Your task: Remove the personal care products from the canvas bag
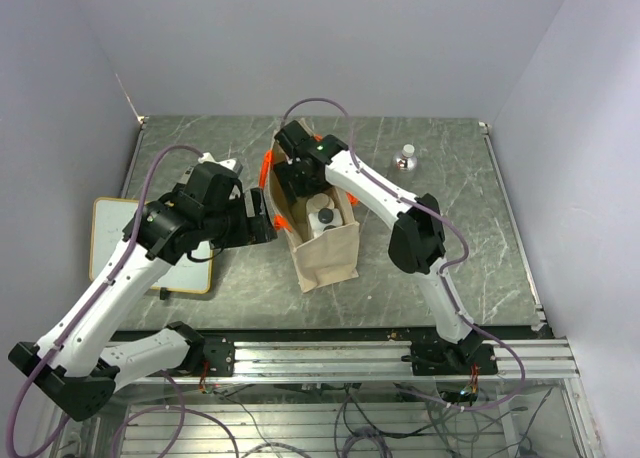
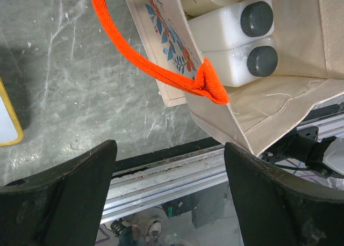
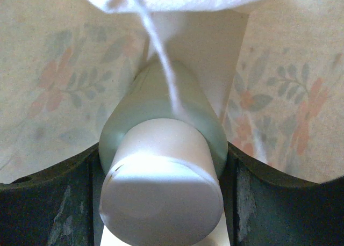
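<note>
- At the middle of the worktop point(image 1: 450, 248), the canvas bag point(image 1: 328, 263) is seen with its mouth open towards the top camera.
- An orange handle point(image 2: 145, 63) is draped over the side that carries a leaf-and-flower print point(image 2: 173, 44) in orange and blue; no lettering can be read in it.
- Two white squarish bottles point(image 2: 220, 28) point(image 2: 228, 69) with dark round caps are packed side by side inside the bag; no label can be made out on them.
- The right hand point(image 3: 162, 152) is sunk in the bag's far end, and its fingers point(image 3: 48, 203) are pressed against both sides of a pale grey-green bottle point(image 3: 161, 111) with a white cap point(image 3: 161, 197), so that bottle is grasped.
- The left hand point(image 2: 169, 149) is held just beside the bag's left side, spread wide with nothing between its fingers.
- A small clear round bottle point(image 1: 405, 159) is stood on the worktop, well apart from the bag towards the far right.
- A whiteboard point(image 1: 110, 240) is laid at the worktop's left edge.
</note>
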Robot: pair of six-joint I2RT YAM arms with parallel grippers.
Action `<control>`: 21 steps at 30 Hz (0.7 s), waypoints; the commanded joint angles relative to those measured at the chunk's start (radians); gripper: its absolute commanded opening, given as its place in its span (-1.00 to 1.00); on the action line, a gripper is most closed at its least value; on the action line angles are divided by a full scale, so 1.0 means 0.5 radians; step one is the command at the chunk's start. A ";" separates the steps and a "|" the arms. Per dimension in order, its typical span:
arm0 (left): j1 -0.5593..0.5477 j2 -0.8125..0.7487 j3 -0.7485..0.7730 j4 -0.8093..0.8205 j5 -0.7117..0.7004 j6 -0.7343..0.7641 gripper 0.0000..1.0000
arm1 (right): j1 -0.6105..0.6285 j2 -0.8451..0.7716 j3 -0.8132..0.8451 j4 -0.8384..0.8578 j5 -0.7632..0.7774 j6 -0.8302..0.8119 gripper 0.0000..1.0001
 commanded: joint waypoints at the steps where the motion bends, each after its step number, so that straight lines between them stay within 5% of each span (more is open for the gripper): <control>1: 0.016 -0.062 -0.025 0.089 0.069 -0.103 0.82 | -0.028 -0.230 0.037 0.152 -0.099 0.131 -0.99; 21: 0.018 -0.167 -0.077 0.103 0.048 -0.243 0.80 | -0.197 -0.797 -0.089 0.411 -0.506 0.477 -1.00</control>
